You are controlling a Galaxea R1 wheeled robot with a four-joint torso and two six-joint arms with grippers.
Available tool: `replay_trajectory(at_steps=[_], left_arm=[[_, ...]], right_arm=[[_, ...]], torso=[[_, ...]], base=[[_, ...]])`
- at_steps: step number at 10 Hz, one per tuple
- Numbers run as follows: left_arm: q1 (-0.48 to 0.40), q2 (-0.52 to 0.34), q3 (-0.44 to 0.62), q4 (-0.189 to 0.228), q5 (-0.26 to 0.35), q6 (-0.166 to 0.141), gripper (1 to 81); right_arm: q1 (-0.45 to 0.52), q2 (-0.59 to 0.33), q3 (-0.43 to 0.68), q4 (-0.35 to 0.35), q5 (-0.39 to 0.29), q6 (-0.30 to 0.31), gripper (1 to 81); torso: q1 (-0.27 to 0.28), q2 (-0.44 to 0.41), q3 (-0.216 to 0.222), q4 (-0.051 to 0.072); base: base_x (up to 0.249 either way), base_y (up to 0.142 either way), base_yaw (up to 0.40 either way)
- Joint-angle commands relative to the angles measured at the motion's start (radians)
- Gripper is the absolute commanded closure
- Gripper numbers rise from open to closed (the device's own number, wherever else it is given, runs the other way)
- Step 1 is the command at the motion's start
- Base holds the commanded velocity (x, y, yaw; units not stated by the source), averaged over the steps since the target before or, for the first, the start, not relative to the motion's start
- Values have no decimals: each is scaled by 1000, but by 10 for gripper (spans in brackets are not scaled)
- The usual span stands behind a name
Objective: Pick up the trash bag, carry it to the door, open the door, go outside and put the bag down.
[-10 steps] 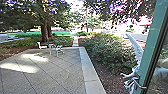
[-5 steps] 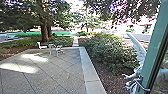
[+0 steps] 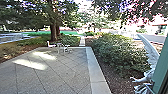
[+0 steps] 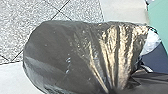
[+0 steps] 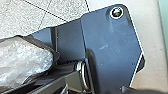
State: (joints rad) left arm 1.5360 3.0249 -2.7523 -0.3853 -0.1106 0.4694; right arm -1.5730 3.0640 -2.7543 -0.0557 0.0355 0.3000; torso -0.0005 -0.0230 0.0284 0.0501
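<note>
Paved patio (image 3: 50,72), small table (image 3: 59,45) and chairs, leafy bushes (image 3: 120,53), tree trunks (image 3: 53,32), green frame (image 3: 161,70) at right

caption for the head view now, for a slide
A paved patio with a white chair, edged by leafy bushes, under shady trees

Can see in the head view, at ten o'clock, a thick tree trunk (image 3: 53,32), and at nine a white chair (image 3: 50,45) near other pale furniture (image 3: 66,47). Can see also leafy bushes (image 3: 118,53) at three and pale edging (image 3: 96,72) at five.
</note>
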Motion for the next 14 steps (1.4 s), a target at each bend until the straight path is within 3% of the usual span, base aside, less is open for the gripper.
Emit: replay_trajectory(at_steps=[1,4,5,6,8,9,11,12,14], left_arm=[[-56,-4,0,-6,52,-6,811],[-78,-36,57,-18,60,-8,811],[-89,-75,120,-30,63,-8,811],[-108,-109,180,-46,65,-9,811],[-173,-203,322,-112,115,-9,811],[-208,-237,360,-139,133,-9,811],[-295,-293,407,-191,190,-9,811],[-342,-322,418,-228,229,-9,811],[-427,-366,422,-277,299,-9,811]], right_arm=[[53,6,2,-7,-49,-2,10],[53,8,2,-13,-49,-1,10],[53,9,2,-13,-49,-1,10],[53,11,4,-13,-49,-1,10],[55,12,4,-16,-49,-2,10],[55,12,7,-22,-49,-2,10],[55,12,19,-24,-49,-2,10],[55,12,29,-26,-49,-2,10],[55,12,33,-32,-49,-2,10]], torso=[[1,0,0,94],[1,0,0,200],[1,0,0,237],[1,0,0,176],[1,0,0,232],[1,0,0,245],[1,0,0,243],[1,0,-37,243],[1,0,-69,243]], base=[[0,0,0],[0,0,0],[0,0,0],[0,0,0],[0,0,0],[0,0,0],[0,0,0],[0,0,0],[0,0,0]])
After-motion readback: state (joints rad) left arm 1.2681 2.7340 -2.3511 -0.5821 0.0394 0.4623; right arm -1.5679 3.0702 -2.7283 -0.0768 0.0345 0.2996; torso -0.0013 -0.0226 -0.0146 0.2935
